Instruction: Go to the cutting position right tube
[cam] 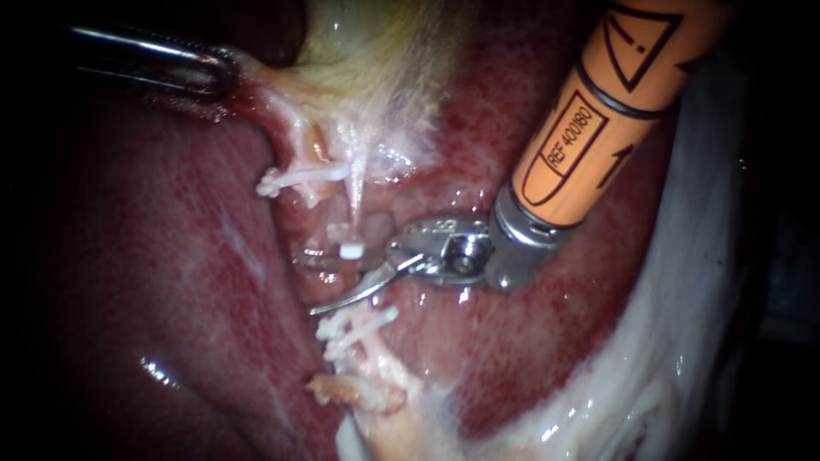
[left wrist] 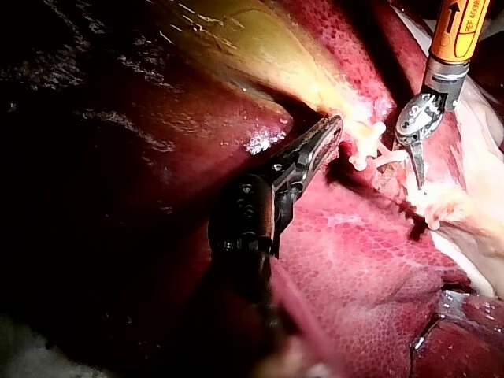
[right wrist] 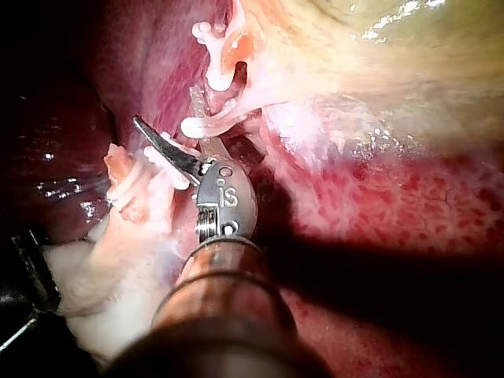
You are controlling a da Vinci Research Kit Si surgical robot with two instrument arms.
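Steel jaws of the left instrument point(cam: 218, 75), at the far left, are closed on the pale neck of the gallbladder point(cam: 367, 51) and draw it to the left, above the dark red liver point(cam: 154, 256). Right of them, a white upper clip point(cam: 299, 177) sits across a short stump with an orange end.

Next comes the right tube point(cam: 354, 213), a thin whitish strand in the middle of the scene that runs from the gallbladder toward the near side. It carries a small middle clip point(cam: 350, 250) and, nearer, the lower clips point(cam: 354, 329). I judge this tube to be light, soft and wet, so it is slippery and tears easily. The pull from the left seems to make it a little tight. The place to take it is the bare stretch between the middle clip and the lower clips, never on a clip itself.

The right instrument point(cam: 346, 277) comes in from the upper right. Its two curved blades stand apart and grip nothing. One blade shows clearly just near of the middle clip; the other is mostly hidden beside the tube.

Farthest right, the orange sleeve point(cam: 589, 111) bears black printed marks, among them a triangle and arrows; the lettering I leave unread. Other writing shows on the right instrument's steel joint: the letters "IS".
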